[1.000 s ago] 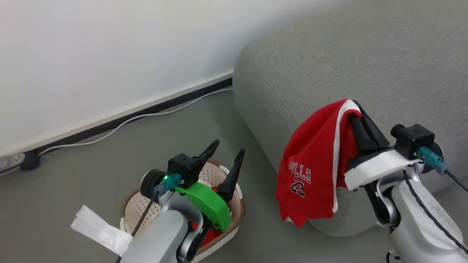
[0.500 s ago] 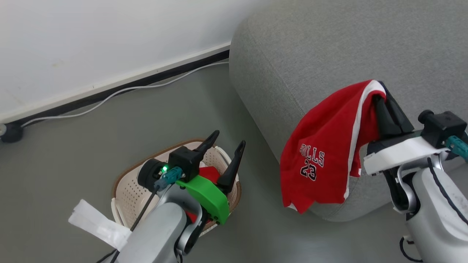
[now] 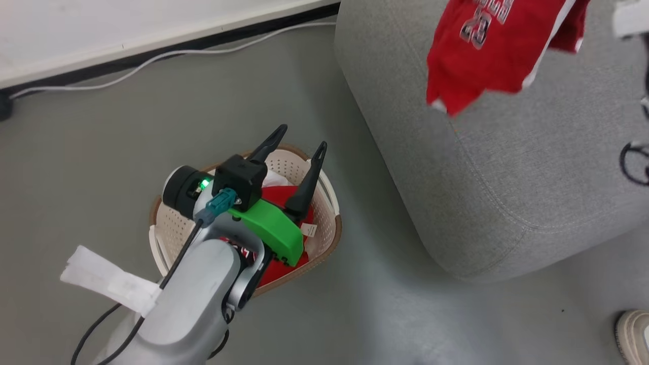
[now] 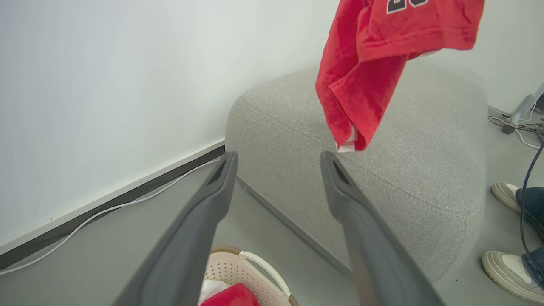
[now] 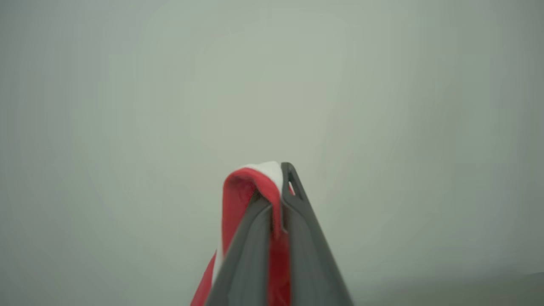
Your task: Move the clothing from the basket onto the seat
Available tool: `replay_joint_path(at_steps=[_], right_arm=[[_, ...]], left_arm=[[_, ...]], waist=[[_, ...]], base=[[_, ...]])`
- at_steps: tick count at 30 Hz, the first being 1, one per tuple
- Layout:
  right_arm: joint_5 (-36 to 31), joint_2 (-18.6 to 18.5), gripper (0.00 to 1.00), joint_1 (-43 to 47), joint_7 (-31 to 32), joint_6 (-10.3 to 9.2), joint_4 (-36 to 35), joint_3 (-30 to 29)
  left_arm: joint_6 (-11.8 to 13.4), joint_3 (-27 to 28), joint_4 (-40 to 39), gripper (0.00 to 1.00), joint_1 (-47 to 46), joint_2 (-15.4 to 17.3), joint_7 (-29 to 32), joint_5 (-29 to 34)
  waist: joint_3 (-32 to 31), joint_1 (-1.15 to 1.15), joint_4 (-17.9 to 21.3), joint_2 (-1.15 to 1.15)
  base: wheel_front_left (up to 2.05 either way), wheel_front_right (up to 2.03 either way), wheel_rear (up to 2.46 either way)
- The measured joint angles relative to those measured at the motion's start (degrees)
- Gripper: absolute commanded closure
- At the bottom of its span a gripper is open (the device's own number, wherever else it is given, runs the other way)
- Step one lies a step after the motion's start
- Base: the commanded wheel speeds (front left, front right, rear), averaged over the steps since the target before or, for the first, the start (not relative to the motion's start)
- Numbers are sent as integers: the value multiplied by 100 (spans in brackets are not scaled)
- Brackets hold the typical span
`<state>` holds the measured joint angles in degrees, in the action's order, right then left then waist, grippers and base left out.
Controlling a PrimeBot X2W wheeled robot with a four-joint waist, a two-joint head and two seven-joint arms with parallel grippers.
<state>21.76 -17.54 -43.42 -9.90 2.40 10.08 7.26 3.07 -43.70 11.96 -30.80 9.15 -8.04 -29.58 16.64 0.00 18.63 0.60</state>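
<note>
Right hand (image 5: 276,189): fingers pressed together, clenched on a fold of the numbered garment (image 3: 487,50); red cloth with white trim is pinched between them and draped over one fingertip in the right wrist view; background there is a blurred pale grey, nothing resolvable; the numbered garment hangs free in the air at the top of the head view, its black, white-edged digits in full view, the lettering above them partly cut by the frame edge; its lowest corner is seen against the top of the seat (image 3: 456,167), not touching the upholstery; the left wrist view agrees, with the cloth dangling in front of the seat's rounded grey bulk; left hand (image 3: 301,136): released, two dark fingers spread wide with nothing between them, poised above the basket (image 3: 172,230); the basket stands on the grey floor (image 3: 101,126) near the seat's rounded corner, apart from it; second garment (image 3: 279,195), red, lies inside the basket, partly hidden under the left arm's green cover (image 3: 268,228); a bit of white cloth shows beside it at the basket's far end; white cable (image 3: 152,56) runs along the dark skirting; white tape tag (image 3: 106,286) hangs off the left forearm; a person's pale shoe (image 3: 631,334) sits at the lower right of the head view; two shoes and a denim leg show at the right edge of the left wrist view.
</note>
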Motion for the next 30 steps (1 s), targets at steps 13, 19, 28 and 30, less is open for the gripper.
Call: replay_joint_path(at_steps=[13,19,28,30], right_arm=[[355,-622,100,-1547,602,-281,982,-854],[283,-1058,100,-1822,649,-410,1449,-1060],[168,-1296,100,-2014,499,-497,1913,-1120],[169,-1277,100,-1994,442,-506,2105,-1157]], left_arm=[[-1,-64,-521,0,-576,-25,192,263],[-5,-120,-590,0,-658,-62,196,274],[0,-78,-689,0,-716,-11,303,321],[2,-82,-699,0,-718,-5,322,324]], waist=[[929,1,-427,0],[1212,1,-711,0],[1580,1,-953,0],[1647,1,-967,0]], base=[[0,0,0],[0,0,0],[0,0,0],[0,0,0]])
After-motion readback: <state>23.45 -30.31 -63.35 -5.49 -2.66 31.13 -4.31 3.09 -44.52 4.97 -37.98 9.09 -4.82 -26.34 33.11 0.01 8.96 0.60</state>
